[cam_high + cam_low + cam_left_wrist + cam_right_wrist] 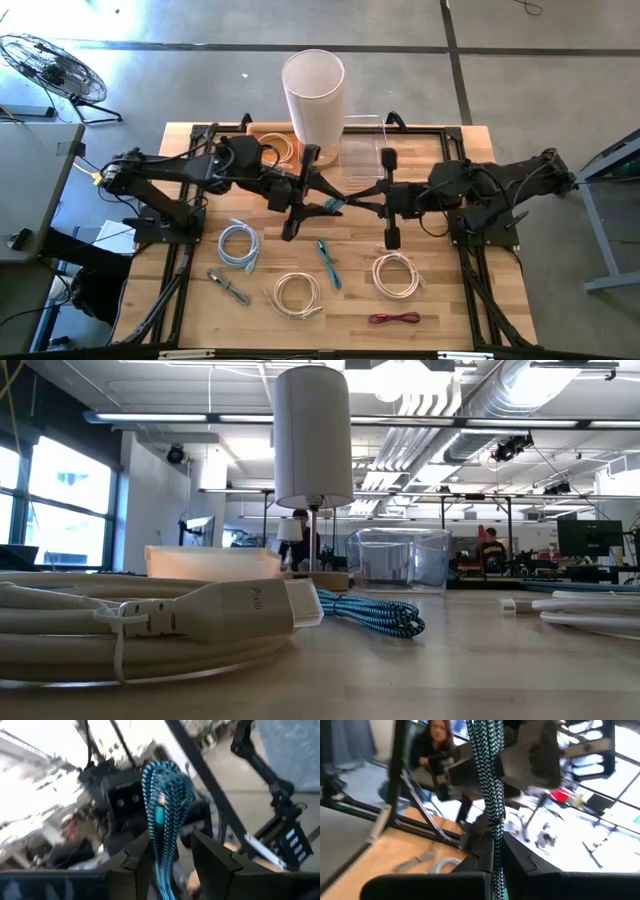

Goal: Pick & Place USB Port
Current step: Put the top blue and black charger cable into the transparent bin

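Grippers meet mid-table: your left gripper (322, 207) is opening while your right gripper (352, 205) clenches the blue braided USB cable (333, 207), held above the wooden table (450, 300). You see it pinched between the right fingers in the right wrist view. Tall white cylinder (313, 95) stands just behind.

braided cable (162, 815): blue and black woven stripes
grippers, left (318, 206) and right (355, 204): dark, near black
tall cylinder (314, 96): white
table (455, 300): pale wood planks
coiled cables (402, 274): white, one light blue
small cable (394, 319): red
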You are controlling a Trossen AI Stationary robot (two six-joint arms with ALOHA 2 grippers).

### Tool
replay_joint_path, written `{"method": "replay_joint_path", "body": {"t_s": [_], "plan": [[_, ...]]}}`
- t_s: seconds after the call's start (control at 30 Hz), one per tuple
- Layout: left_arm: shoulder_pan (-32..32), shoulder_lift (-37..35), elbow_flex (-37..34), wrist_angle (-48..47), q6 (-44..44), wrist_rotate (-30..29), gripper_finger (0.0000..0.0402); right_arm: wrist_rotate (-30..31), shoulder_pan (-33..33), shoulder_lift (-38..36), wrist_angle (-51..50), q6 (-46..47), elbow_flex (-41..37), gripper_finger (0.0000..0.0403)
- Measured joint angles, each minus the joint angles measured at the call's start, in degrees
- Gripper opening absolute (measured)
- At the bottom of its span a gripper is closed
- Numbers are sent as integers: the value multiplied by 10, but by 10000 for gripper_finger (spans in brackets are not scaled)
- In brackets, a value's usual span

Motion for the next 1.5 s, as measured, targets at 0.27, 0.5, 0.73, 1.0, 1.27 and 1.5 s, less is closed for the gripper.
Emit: {"method": "replay_joint_path", "body": {"t_s": [0.27, 0.5, 0.73, 1.0, 1.27, 1.5], "plan": [[-18, -77, 0, -182, 44, -155, 131, 181, 15, -34, -172, 138, 0, 7], [-75, -136, 0, -300, 43, -376, 131, 237, -59, -37, -316, 340, 0, 7], [-128, -154, 0, -375, 26, -548, 131, 186, -145, -26, -345, 367, 0, 7], [-140, -154, 0, -492, -51, -592, 131, 97, -225, -6, -410, 418, 0, 7], [-140, -154, 0, -554, -94, -588, 131, 77, -282, 21, -439, 428, -1, 7], [-140, -154, 0, -584, -95, -585, 131, 70, -339, 24, -500, 477, -1, 7]]}}
